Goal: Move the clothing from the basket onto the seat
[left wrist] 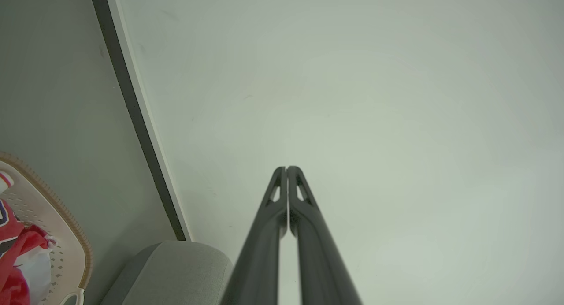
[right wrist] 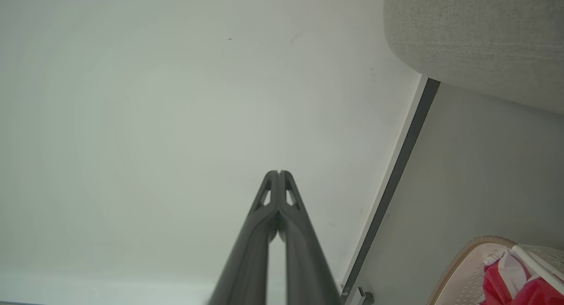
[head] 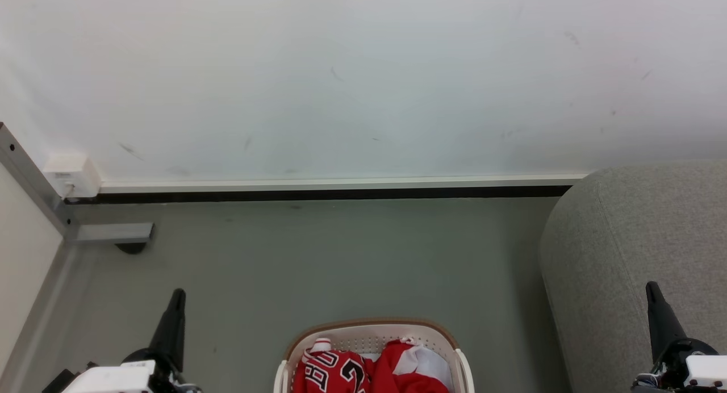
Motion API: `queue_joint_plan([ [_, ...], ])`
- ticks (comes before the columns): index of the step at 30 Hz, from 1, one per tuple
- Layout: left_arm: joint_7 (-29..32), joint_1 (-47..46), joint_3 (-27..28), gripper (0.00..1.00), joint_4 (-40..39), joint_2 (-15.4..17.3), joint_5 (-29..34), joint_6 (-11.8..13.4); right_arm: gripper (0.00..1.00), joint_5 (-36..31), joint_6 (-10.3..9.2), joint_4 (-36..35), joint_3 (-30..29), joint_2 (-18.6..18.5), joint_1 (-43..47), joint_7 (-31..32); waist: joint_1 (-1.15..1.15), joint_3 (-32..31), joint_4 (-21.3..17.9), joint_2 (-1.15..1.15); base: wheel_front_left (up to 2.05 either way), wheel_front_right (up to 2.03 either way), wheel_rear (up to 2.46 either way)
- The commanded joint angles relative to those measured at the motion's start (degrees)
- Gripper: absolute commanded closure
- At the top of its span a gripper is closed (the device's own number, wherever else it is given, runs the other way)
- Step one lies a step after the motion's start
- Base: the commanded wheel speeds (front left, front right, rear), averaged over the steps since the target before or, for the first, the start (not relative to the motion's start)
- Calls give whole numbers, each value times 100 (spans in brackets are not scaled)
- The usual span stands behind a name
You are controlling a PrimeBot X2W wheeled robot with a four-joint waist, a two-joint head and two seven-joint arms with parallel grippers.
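The clothing (head: pixel 363 373) lies bunched in the basket (head: pixel 372 326). A red jersey with black-and-white lettering is on the left and a red-and-white piece is on the right. The basket sits on the floor (head: pixel 341 256) at the near edge of my head view. The seat (head: pixel 630 239) stands just right of the basket, and I see no garment on the part in view, so I judge the job barely begun. My left claw (head: pixel 178 295) hangs left of the basket and my right claw (head: pixel 651 288) shows against the seat. Both have their fingers pressed together and hold nothing. To reach well, I would spread one claw's fingers first and bend down until the whole basket is in view. Then I would come in from above onto a high fold of the jersey, clear of the perforated wall and brown rim, so that I pinch cloth and not plastic.
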Motion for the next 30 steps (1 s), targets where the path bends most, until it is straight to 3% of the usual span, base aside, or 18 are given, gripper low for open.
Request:
queue_joint_plan([
  [1,20,-47,6,100,-23,41,-82,-26,100,-19,-13,-32,-16,0,76,12,0,0,0,0,0,0,0],
  [30,20,-47,6,100,-23,41,-82,-26,100,-19,-13,-33,-16,0,76,12,0,0,0,0,0,0,0],
])
